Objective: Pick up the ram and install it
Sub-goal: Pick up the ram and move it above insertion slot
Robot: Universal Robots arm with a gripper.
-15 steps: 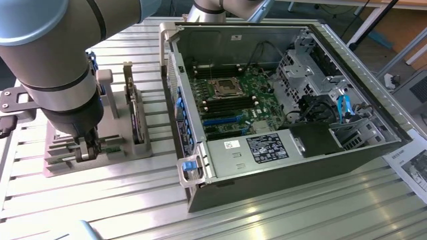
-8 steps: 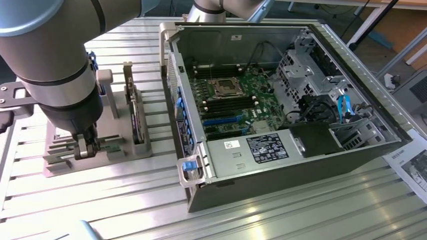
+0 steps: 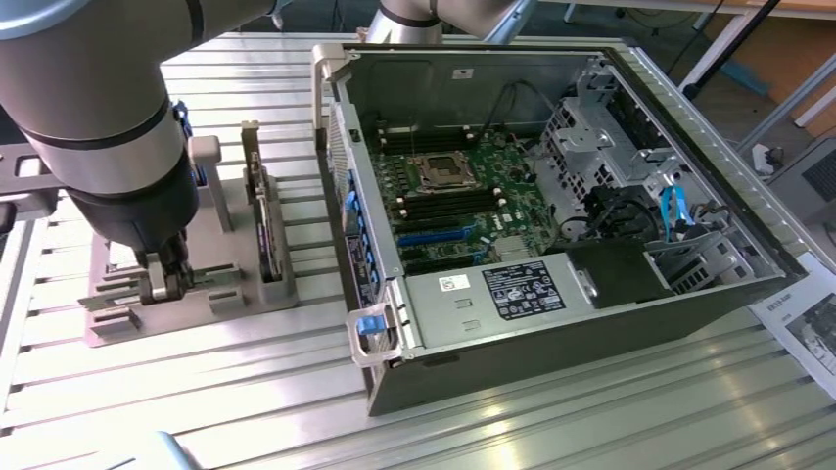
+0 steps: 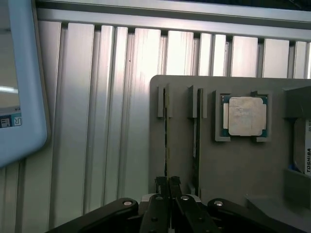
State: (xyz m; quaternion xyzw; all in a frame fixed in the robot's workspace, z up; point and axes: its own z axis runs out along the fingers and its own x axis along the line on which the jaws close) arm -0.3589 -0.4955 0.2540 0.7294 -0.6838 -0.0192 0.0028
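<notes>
While the gripper (image 4: 168, 181) was clamped on the upper edge of the ram stick (image 4: 165, 141) standing in a slot of the grey holder (image 4: 233, 165), I judged any tilted pull could bind or drop it.

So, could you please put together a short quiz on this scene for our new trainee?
1. True or false: the ram stands edge-up in a slot of the holder.
2. What lies in the holder's square pocket? A) processor B) fan C) screw
3. Fill in: the end effector is shut on the ____.

Key: 1 true; 2 A; 3 ram.
</notes>
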